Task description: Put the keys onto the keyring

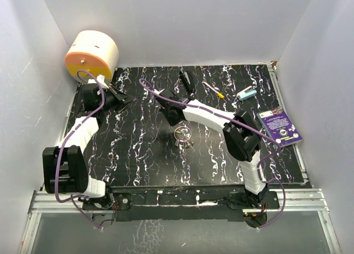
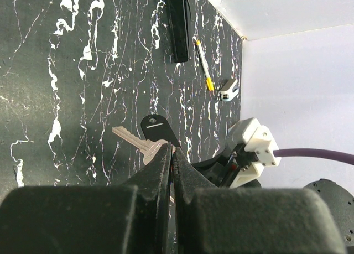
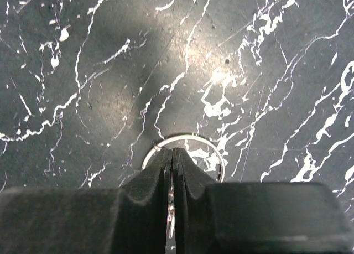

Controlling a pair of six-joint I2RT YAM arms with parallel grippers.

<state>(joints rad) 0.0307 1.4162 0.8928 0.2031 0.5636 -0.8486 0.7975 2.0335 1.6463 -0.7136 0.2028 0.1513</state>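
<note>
Right fingers above keyring; left fingers (closed) pinch keys.

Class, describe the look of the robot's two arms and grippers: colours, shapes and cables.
Both the left arm and right arm have white curved link shells with black blocky joints. A purple cable loops along each. The left gripper and right gripper have matte black tapered fingers.

Bare mat open at 7–9 o'clock of keyring. Right arm blocks 2–4 o'clock; left gripper with key at 10; black stick, yellow-handled tool at 12–1.
</note>
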